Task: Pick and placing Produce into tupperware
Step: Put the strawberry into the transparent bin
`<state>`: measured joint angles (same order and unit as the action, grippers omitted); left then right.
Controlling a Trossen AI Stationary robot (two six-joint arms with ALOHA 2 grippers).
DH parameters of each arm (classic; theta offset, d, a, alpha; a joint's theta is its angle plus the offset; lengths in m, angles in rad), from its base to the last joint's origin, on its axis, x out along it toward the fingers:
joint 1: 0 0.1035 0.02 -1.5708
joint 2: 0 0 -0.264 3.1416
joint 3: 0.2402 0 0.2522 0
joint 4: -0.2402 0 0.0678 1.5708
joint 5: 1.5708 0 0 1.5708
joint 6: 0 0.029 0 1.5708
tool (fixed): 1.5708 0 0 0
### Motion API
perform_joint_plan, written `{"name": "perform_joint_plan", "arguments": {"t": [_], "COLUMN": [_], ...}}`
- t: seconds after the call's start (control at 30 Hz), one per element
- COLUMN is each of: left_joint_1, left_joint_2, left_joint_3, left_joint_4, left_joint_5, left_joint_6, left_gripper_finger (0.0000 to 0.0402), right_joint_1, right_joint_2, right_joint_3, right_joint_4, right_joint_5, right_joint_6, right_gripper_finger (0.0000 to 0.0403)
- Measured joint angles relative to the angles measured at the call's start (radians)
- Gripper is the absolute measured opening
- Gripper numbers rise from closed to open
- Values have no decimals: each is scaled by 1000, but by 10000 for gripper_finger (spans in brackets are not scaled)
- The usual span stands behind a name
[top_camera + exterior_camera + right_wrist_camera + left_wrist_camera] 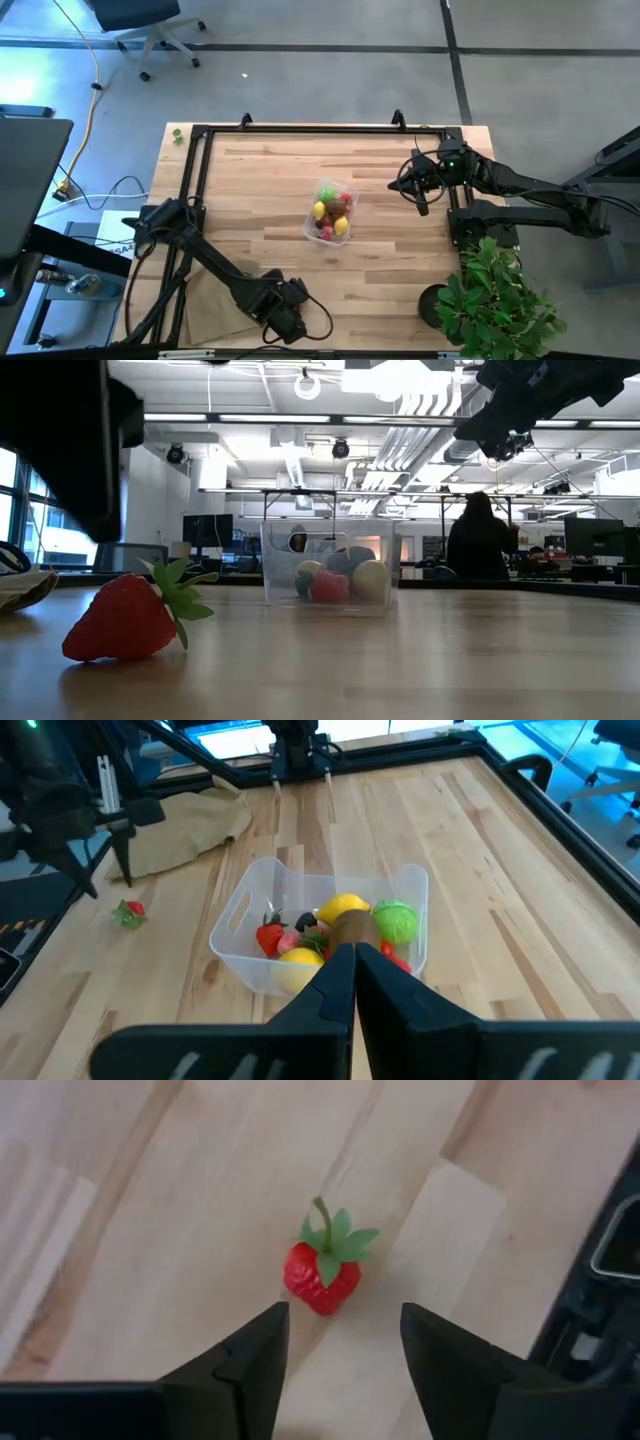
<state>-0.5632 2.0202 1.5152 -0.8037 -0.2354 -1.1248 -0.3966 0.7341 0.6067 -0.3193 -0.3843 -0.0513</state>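
Left gripper (340, 1345) hangs over the near edge of the table with its two dark fingers (255, 1360) spread apart and nothing between them; a red strawberry (322, 1270) with a green leafy cap lies on the bare wood just beyond the fingertips, apart from both. The strawberry rests on its side, well apart from the tupperware (331, 211), a clear tub with rounded corners standing near the table's middle. Inside it lie yellow lemons (343, 907), a green ball (397, 920), a brown kiwi (347, 927) and small red pieces. A tan cloth (185, 830) lies beside the left arm. Right gripper (354, 970), pinched shut and empty, is raised at the table's right side, pointed toward the tub.
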Motion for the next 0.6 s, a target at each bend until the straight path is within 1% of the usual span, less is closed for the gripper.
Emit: {"name": "perform_joint_plan", "arguments": {"t": [0.23, 0.6], "left_joint_1": [0, 0], "left_joint_2": [30, 47], "left_joint_3": [-1, -2], "left_joint_4": [16, 2], "left_joint_5": [0, 18], "left_joint_6": [-59, -66], "left_gripper_finger": [210, 266], "right_joint_1": [0, 0], "right_joint_2": [-1, 0], "right_joint_3": [0, 0], "right_joint_4": [-13, -14], "right_joint_5": [0, 0], "right_joint_6": [0, 0], "right_gripper_finger": [5, 5]}}
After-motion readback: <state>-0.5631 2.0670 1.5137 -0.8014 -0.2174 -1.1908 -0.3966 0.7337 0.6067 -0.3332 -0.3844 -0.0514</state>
